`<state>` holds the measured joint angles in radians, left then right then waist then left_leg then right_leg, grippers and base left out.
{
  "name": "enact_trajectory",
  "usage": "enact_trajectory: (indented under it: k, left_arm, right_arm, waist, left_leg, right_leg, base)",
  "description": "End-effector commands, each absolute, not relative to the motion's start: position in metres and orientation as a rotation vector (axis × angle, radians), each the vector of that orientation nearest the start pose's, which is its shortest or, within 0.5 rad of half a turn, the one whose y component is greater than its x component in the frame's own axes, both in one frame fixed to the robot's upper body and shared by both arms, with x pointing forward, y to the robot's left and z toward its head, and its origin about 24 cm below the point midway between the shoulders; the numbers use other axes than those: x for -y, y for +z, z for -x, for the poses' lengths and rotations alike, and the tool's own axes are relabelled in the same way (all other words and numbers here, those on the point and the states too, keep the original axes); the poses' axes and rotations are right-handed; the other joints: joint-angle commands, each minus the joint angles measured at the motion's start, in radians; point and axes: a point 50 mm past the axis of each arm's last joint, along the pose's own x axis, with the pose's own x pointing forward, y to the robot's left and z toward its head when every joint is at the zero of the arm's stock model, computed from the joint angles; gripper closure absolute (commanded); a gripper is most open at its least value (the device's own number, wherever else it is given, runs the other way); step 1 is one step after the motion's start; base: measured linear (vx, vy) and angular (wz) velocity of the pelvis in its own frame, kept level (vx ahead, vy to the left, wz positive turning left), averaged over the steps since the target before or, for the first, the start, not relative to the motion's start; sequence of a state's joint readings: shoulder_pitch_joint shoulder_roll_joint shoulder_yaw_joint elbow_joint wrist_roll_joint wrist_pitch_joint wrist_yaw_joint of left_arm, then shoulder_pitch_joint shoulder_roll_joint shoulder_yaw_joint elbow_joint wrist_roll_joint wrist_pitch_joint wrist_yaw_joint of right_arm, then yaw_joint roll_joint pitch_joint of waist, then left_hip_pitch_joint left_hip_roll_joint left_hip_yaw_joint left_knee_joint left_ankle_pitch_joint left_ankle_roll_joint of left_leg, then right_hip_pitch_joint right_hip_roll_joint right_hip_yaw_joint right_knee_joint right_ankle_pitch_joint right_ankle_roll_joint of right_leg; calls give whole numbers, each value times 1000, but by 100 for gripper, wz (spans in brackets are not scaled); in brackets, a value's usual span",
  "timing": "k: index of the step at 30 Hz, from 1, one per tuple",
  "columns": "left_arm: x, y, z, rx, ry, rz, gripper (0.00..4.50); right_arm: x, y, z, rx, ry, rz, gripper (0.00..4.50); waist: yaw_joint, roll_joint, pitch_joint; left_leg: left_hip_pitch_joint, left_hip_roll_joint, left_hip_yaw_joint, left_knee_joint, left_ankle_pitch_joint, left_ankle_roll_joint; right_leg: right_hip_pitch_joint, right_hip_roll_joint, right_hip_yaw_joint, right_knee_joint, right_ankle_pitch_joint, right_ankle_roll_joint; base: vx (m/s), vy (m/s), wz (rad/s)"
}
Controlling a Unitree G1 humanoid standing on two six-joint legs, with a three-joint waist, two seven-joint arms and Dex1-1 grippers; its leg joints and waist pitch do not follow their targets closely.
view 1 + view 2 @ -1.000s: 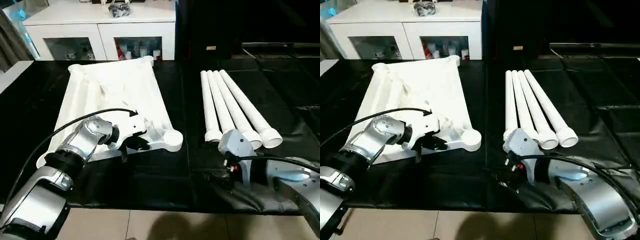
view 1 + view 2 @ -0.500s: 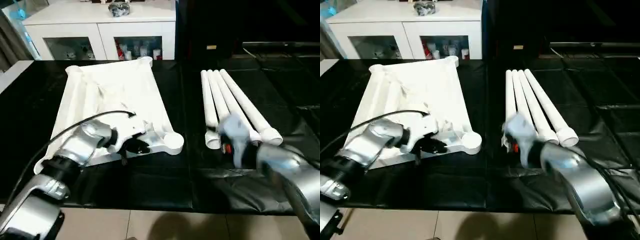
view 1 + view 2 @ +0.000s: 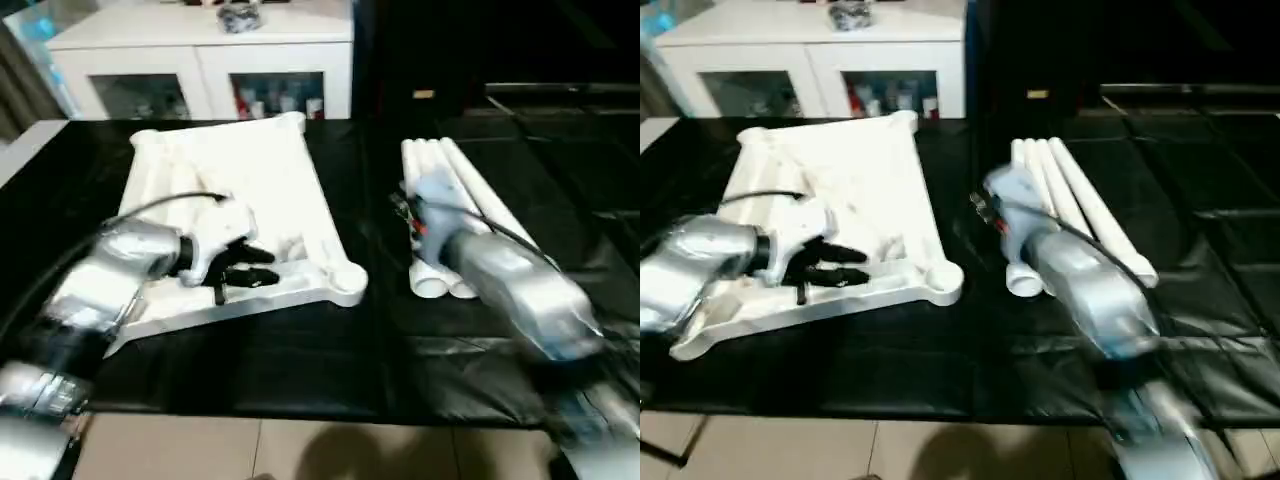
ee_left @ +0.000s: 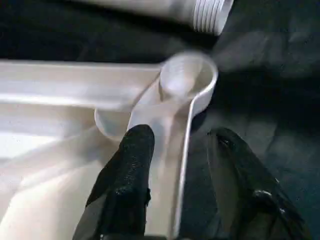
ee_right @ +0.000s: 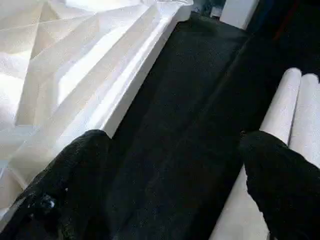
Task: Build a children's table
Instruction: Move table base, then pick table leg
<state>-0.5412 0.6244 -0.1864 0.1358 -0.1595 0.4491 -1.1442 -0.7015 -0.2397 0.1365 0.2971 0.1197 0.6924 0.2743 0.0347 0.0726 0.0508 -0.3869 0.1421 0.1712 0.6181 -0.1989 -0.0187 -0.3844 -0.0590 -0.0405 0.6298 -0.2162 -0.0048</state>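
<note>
The white tabletop (image 3: 250,170) lies ribbed side up on the black cloth at the left. One corner socket (image 3: 345,280) points toward the front. My left gripper (image 3: 243,269) hovers at the near rim beside that socket. In the left wrist view it (image 4: 180,145) is open, one finger on each side of the rim without pressing it. The white legs (image 3: 432,152) lie side by side at the right, partly under my right forearm. My right gripper (image 5: 175,145) is open wide above the cloth between the tabletop edge (image 5: 100,75) and a leg (image 5: 295,100).
A white glass-door cabinet (image 3: 200,60) stands behind the table with a dark object (image 3: 238,15) on top. Black cloth (image 3: 300,350) covers the work surface, and a tiled floor (image 3: 300,450) shows past its front edge. A leg's threaded end (image 4: 207,15) lies beyond the socket.
My left gripper has opened off the tabletop's near rim. My right arm has swung from the front edge forward over the legs, toward the gap beside the tabletop.
</note>
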Motion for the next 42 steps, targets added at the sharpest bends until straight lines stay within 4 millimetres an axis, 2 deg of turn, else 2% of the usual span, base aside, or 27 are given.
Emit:
enact_trajectory:
  k: [1, 2, 5, 6, 8, 9, 10, 14, 15, 16, 17, 18, 19, 21, 24, 25, 26, 30, 33, 36, 37, 42]
  left_arm:
    - [-176, 134, -302, -360, -1138, -389, 220]
    - [-175, 134, -298, -359, -1140, -381, 219]
    - [-171, 135, -289, -352, -1131, -342, 187]
    - [-170, 135, -287, -352, -1127, -336, 180]
    - [-166, 137, -286, -339, -1117, -301, 177]
    - [-166, 137, -286, -339, -1117, -301, 155]
    - [-164, 137, -286, -332, -1114, -294, 155]
    - [-162, 138, -285, -330, -1093, -273, 134]
    - [-162, 138, -284, -334, -1088, -272, 124]
    - [-162, 138, -283, -339, -1084, -271, 124]
    - [-162, 138, -281, -345, -1083, -269, 99]
    - [-162, 137, -279, -352, -1083, -265, 97]
    - [-161, 137, -278, -357, -1087, -261, 97]
    - [-161, 137, -277, -362, -1091, -257, 77]
    - [-160, 137, -276, -365, -1092, -256, 56]
    - [-160, 136, -275, -367, -1091, -257, 54]
    - [-159, 136, -275, -369, -1090, -256, 31]
    - [-158, 136, -275, -375, -1093, -257, 6]
    - [-158, 136, -275, -377, -1094, -260, 6]
    - [-158, 136, -275, -379, -1096, -259, 6]
    - [-158, 136, -275, -380, -1095, -260, 6]
    - [-158, 136, -276, -383, -1094, -265, 6]
  right_arm:
    - [121, 116, -371, -366, 353, 127, 0]
    - [120, 116, -375, -359, 339, 119, 0]
    - [120, 113, -388, -368, 280, 96, 0]
    - [120, 112, -390, -374, 266, 84, 0]
    - [122, 109, -393, -386, 224, 92, 0]
    - [122, 109, -393, -386, 224, 92, 0]
    - [123, 108, -394, -388, 214, 93, 0]
    - [125, 101, -395, -443, 169, 98, 0]
    - [124, 100, -395, -457, 164, 96, 0]
    - [124, 98, -396, -467, 156, 98, 0]
    - [125, 96, -397, -487, 137, 106, 0]
    - [126, 94, -397, -506, 121, 111, 0]
    - [127, 92, -397, -520, 109, 119, 0]
    - [128, 90, -397, -533, 99, 114, 0]
    - [129, 86, -396, -552, 95, 94, 0]
    - [129, 83, -395, -569, 90, 80, 0]
    - [129, 82, -395, -578, 87, 76, 0]
    - [127, 76, -393, -614, 88, 71, 0]
    - [128, 77, -394, -601, 66, 71, 0]
    - [127, 78, -394, -599, 63, 61, 0]
    - [127, 79, -394, -597, 63, 60, 0]
    - [129, 84, -395, -579, 56, 47, 0]
  waist:
    - [-3, -11, -64]
    - [-3, -7, -67]
    - [0, -21, -62]
    - [-1, -18, -63]
    - [1, -31, -58]
    - [3, -27, -60]
    - [3, -26, -59]
    - [3, -38, -60]
    - [4, -37, -60]
    - [2, -41, -60]
    - [2, -39, -60]
    - [0, -48, -59]
    - [0, -42, -60]
    - [-2, -43, -58]
    - [0, -44, -59]
    - [1, -41, -60]
    - [2, -42, -59]
    - [1, -42, -59]
    - [1, -41, -59]
    - [1, -36, -60]
    - [0, -38, -61]
    - [1, -36, -62]
  left_leg:
    - [22, 79, -30, -80, -136, -38]
    - [22, 79, -31, -78, -125, -35]
    - [20, 80, -25, -77, -104, -24]
    - [22, 80, -26, -77, -108, -28]
    - [23, 78, -21, -80, -119, -26]
    - [25, 79, -21, -78, -116, -29]
    - [24, 78, -21, -78, -112, -27]
    - [20, 77, -20, -77, -89, -18]
    - [19, 76, -20, -76, -80, -13]
    - [20, 75, -19, -75, -82, -10]
    - [19, 75, -19, -75, -84, -11]
    - [17, 76, -18, -75, -82, -8]
    - [19, 77, -20, -74, -81, -13]
    - [20, 77, -17, -73, -80, -13]
    - [19, 76, -17, -72, -67, -6]
    - [21, 77, -16, -71, -66, -5]
    - [20, 77, -17, -71, -63, -4]
    - [20, 76, -17, -72, -75, -10]
    - [22, 76, -17, -72, -82, -19]
    - [21, 76, -17, -71, -70, -17]
    - [21, 75, -17, -70, -68, -15]
    - [21, 75, -17, -70, -65, -13]
  right_leg:
    - [42, -95, 54, -59, -28, -281]
    - [42, -98, 53, -57, -19, -285]
    - [39, -93, 50, -57, -19, -291]
    - [39, -94, 51, -55, -24, -294]
    - [37, -87, 50, -61, -44, -288]
    - [36, -89, 50, -56, -39, -289]
    - [37, -87, 49, -58, -33, -287]
    - [42, -87, 50, -55, -7, -284]
    - [43, -88, 50, -55, -3, -284]
    - [42, -87, 49, -55, -8, -285]
    - [42, -89, 49, -55, -17, -289]
    - [43, -88, 49, -56, -19, -288]
    - [42, -90, 48, -54, -25, -294]
    - [39, -85, 49, -52, -16, -288]
    - [41, -85, 49, -51, 13, -287]
    - [40, -86, 49, -50, 18, -288]
    - [40, -85, 49, -49, 25, -291]
    - [41, -84, 48, -50, 19, -294]
    - [41, -84, 48, -49, 15, -290]
    - [42, -84, 47, -47, 35, -291]
    - [42, -82, 47, -46, 45, -291]
    - [43, -82, 46, -45, 56, -293]
  base:
    - [0, 0, 0]
    - [0, 0, 0]
    - [0, 0, 0]
    - [0, 0, 0]
    - [0, 0, 0]
    - [0, 0, 0]
    - [0, 0, 0]
    - [0, 0, 0]
    - [0, 0, 0]
    - [0, 0, 0]
    - [0, 0, 0]
    - [0, 0, 0]
    - [0, 0, 0]
    - [0, 0, 0]
    - [0, 0, 0]
    - [0, 0, 0]
    - [0, 0, 0]
    - [0, 0, 0]
    - [0, 0, 0]
    - [0, 0, 0]
    - [0, 0, 0]
    - [0, 0, 0]
